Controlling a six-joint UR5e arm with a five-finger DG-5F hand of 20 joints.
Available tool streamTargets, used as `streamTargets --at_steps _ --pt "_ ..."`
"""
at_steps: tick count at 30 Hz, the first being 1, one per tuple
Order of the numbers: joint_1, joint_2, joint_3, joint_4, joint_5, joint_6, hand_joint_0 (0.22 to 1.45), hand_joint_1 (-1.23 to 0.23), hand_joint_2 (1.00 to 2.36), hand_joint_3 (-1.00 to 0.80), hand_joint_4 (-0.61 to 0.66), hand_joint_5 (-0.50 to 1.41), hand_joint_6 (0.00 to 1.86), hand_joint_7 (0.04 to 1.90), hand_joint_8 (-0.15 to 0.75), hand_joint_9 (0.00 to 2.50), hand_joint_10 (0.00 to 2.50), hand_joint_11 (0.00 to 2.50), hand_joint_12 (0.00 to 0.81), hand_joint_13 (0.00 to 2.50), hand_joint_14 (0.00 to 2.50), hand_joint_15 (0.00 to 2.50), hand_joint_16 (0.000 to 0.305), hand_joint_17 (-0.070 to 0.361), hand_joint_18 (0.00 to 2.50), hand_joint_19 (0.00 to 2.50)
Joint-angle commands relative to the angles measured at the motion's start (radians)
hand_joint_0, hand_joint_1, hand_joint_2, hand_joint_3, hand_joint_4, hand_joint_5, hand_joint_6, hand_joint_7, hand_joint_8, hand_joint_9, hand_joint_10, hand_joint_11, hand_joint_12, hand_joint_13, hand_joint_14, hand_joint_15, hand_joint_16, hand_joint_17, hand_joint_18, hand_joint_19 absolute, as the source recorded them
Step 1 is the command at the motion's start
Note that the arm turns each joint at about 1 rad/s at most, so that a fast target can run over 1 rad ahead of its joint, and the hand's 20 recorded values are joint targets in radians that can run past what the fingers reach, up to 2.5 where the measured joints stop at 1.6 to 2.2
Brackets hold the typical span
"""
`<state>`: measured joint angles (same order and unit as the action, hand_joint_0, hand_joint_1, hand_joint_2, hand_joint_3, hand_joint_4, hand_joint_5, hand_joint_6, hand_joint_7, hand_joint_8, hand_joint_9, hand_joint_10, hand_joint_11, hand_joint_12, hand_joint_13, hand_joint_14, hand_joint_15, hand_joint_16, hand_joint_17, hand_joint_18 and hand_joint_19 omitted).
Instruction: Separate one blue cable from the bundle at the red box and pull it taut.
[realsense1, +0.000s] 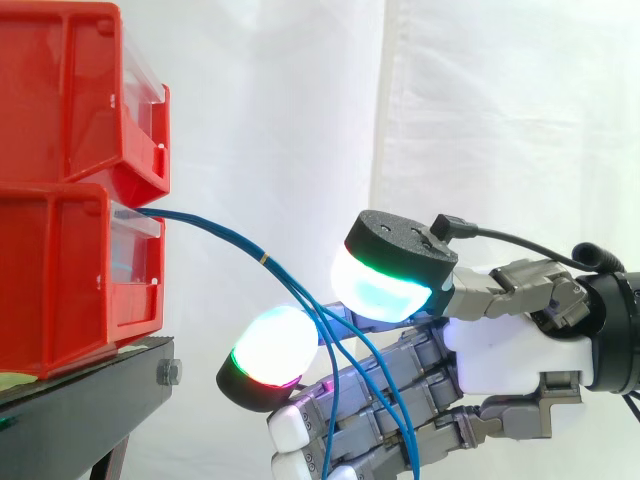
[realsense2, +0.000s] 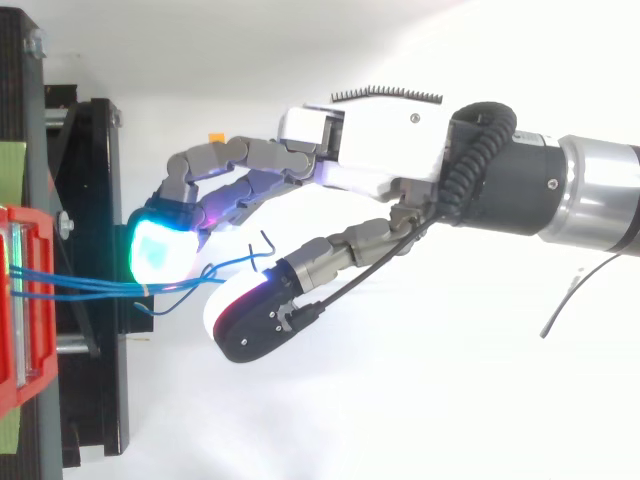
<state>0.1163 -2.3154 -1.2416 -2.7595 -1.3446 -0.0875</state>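
Between thumb pad (realsense1: 385, 285) and nearest finger pad (realsense1: 272, 345) of robot hand (realsense1: 510, 355): narrow gap, pads apart, fingers half-bent, no pinch. Bundle of thin blue cables (realsense1: 215, 232) runs slack through gap, arcing from glossy red plastic box (realsense1: 70, 270) beyond fingertips, draping over grey jointed fingers. Pads rounded, glowing white-cyan, green-rimmed. Box on black metal stand (realsense1: 90, 400).

Between the red bins (realsense1: 70, 200) and the hand (realsense1: 500, 350) the air was free, but the blue cables (realsense1: 230, 238) crossed this gap. Below, the black stand (realsense1: 90, 400) closed the way under the bins.
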Motion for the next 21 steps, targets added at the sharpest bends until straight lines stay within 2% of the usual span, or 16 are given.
streamTargets --at_steps 1,7,9,15,21 --pt "0.000 0.001 0.008 -0.005 -0.008 0.031 0.56 -0.74 1.00 -0.50 0.13 -0.16 0.50 1.18 0.267 0.61 0.02 0.56 0.351 0.54 0.02 0.44 0.049 0.110 0.49 0.61" --pt "0.000 0.001 0.024 0.000 -0.011 0.034 0.55 -0.74 1.00 -0.50 0.12 -0.16 0.50 1.21 0.267 0.62 0.02 0.57 0.351 0.54 0.02 0.44 0.049 0.110 0.50 0.62" --pt "-0.001 0.001 0.039 -0.009 -0.022 0.031 0.55 -0.74 1.00 -0.50 0.13 -0.16 0.50 1.21 0.267 0.61 0.02 0.58 0.351 0.54 0.02 0.44 0.049 0.110 0.50 0.61" --pt "0.002 -0.001 0.039 -0.003 -0.021 0.018 0.55 -0.73 1.00 -0.50 0.13 -0.16 0.50 1.19 0.269 0.62 0.02 0.58 0.352 0.54 0.02 0.44 0.049 0.110 0.50 0.61" --pt "0.002 -0.024 0.048 0.028 -0.025 -0.001 0.55 -0.72 1.00 -0.50 0.14 -0.16 0.50 1.19 0.270 0.62 0.02 0.59 0.354 0.55 0.02 0.45 0.049 0.111 0.50 0.62"
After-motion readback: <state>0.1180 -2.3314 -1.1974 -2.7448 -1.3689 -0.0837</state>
